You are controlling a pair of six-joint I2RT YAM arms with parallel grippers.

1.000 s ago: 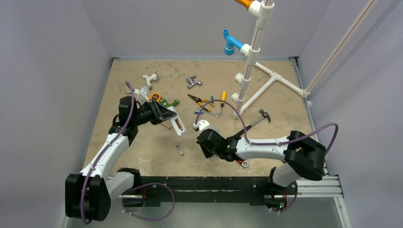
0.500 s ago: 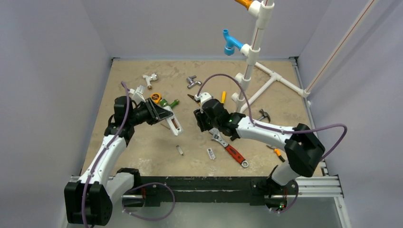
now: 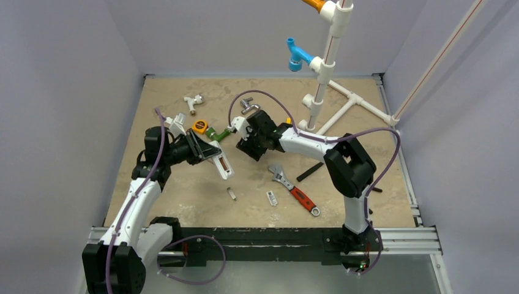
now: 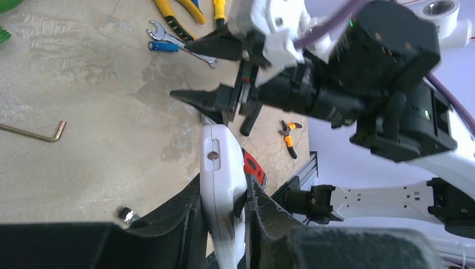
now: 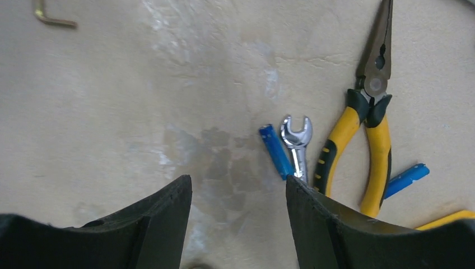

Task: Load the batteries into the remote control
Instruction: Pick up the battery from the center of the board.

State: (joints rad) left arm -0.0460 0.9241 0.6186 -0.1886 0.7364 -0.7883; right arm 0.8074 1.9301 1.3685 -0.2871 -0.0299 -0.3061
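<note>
My left end effector (image 4: 223, 188) pinches the white remote control (image 4: 219, 168) by its sides, with its far end close to my right end effector (image 5: 238, 190). That one hangs spread over the bench (image 5: 112, 112), above a blue battery (image 5: 275, 151) lying just beside a small silver wrench (image 5: 297, 143) and yellow pliers (image 5: 372, 134).

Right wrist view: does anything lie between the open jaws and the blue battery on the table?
Nothing visible does: only bare table separates the right jaws from the battery. A small spanner lies close beside the battery, on the right of the view, pliers just beyond.
</note>
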